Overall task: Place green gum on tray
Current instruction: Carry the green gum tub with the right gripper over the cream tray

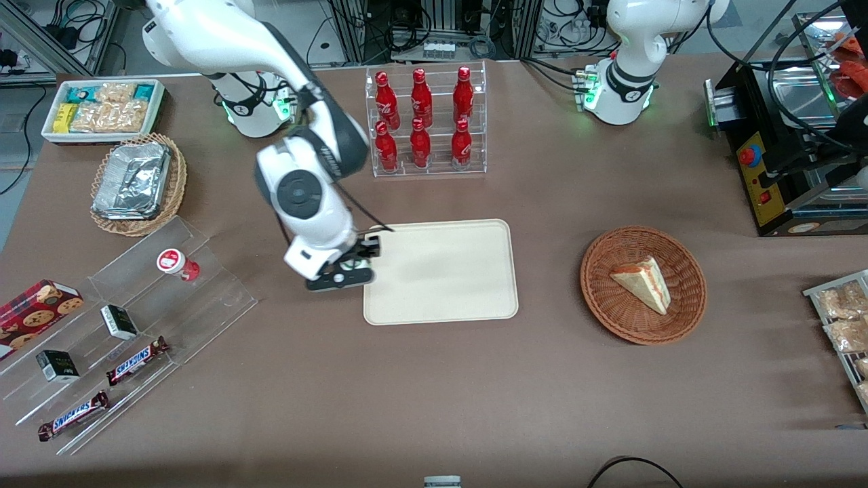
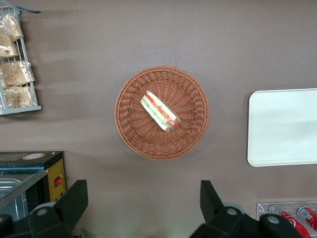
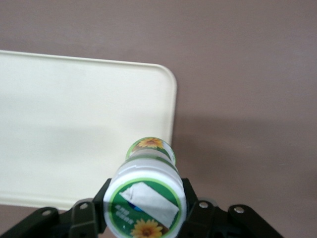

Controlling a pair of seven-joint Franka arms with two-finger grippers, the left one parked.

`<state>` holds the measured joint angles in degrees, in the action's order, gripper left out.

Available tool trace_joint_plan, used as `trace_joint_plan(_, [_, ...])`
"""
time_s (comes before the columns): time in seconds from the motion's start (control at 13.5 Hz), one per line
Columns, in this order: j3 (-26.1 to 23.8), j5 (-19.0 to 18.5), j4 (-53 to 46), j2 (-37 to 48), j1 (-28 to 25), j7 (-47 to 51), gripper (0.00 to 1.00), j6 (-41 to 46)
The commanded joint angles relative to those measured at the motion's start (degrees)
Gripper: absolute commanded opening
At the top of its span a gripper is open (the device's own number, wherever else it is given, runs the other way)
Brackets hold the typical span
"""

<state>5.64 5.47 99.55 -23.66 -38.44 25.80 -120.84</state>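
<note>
hand (image 3: 143, 210) is clamped on the green gum (image 3: 146, 191), hovering right over the tray (image 3: 74, 124) edge nearest the working arm, so it probably needs to go further inward over the tray

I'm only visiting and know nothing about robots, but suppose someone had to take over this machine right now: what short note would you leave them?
Tool: shut on the green gum, held in the air at the rim of the tray at the working arm's end, over the tray's edge and the table beside it.
Tray: bare, lying flat in the middle of the table.
Done: the gum is picked up and carried to the tray.
Left: move a little farther over the tray, lower the gum, open the tool, lift the arm away.
Note: the red gum bottle on the clear stand is not part of this job.
</note>
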Motion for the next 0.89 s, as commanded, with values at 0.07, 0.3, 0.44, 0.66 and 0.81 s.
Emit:
trace_joint_plan(0.07, [0.69, 1.90, -7.26, -6.12, -3.65, 7.58, 0.00, -0.09])
trace_joint_plan(0.3, [0.78, 6.39, -7.44, -8.94, -6.90, 10.58, 0.00, -5.27])
trace_joint_plan(0.44, [0.78, 6.22, -7.70, -11.13, -8.22, 14.08, 0.00, -8.08])
trace_joint_plan(0.66, [0.87, 5.86, -8.67, -13.68, -9.72, 14.80, 0.00, -10.03])
trace_joint_plan(0.81, [0.87, 5.69, -9.11, -15.01, -10.07, 14.98, 0.00, -10.56])
